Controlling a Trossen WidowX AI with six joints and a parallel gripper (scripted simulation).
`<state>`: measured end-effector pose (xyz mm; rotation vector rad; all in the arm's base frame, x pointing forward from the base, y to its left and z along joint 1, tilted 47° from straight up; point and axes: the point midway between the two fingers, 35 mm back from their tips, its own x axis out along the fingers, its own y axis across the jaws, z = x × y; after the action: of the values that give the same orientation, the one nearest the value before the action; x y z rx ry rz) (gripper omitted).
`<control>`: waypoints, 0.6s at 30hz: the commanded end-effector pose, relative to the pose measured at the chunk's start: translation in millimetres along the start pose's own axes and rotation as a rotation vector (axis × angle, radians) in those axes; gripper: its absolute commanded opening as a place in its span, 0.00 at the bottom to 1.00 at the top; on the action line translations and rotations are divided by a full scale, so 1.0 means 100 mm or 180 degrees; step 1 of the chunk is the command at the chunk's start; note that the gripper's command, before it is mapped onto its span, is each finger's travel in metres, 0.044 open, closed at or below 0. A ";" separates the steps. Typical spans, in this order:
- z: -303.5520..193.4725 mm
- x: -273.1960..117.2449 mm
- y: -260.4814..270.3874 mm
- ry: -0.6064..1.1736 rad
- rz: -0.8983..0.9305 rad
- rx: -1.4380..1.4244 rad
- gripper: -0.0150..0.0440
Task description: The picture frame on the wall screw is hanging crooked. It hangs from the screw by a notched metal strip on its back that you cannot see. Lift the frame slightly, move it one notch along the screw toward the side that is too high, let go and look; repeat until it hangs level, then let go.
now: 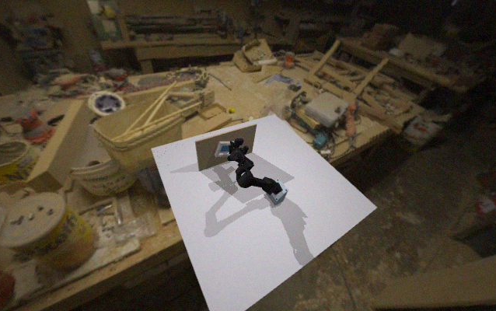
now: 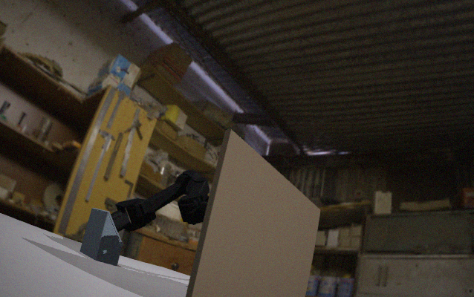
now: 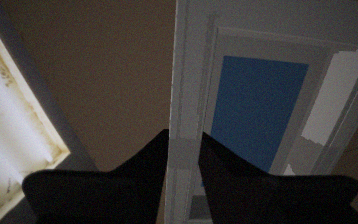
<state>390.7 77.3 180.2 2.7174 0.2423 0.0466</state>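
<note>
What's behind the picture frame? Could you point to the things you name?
The brown board (image 1: 207, 155) (image 2: 259, 223) (image 3: 125, 75) is behind the frame (image 1: 218, 150) (image 3: 185, 100). The frame covers the screw and its own back, so I can't see those.

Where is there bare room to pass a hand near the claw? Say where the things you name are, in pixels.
The board (image 1: 205, 157) (image 2: 259, 223) (image 3: 125, 60) shows bare beside the picture frame (image 1: 218, 149) (image 3: 187, 60), on the side away from its blue centre. It is crowded where the claw (image 1: 229, 152) (image 3: 182, 135) grips the frame's edge.

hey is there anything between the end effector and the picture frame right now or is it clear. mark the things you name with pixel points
Nothing visible stands between them: the end effector (image 1: 229, 149) (image 3: 182, 135) is shut on the near border of the picture frame (image 1: 218, 149) (image 3: 190, 60), one finger on either side.
</note>
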 end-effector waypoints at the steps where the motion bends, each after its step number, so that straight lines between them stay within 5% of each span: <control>1: -0.03 0.00 0.04 0.0016 0.0056 0.0011 0.25; 18: -0.04 0.00 0.04 0.0017 0.0056 0.0011 0.25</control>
<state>390.6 77.3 180.5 2.7171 0.2416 0.0412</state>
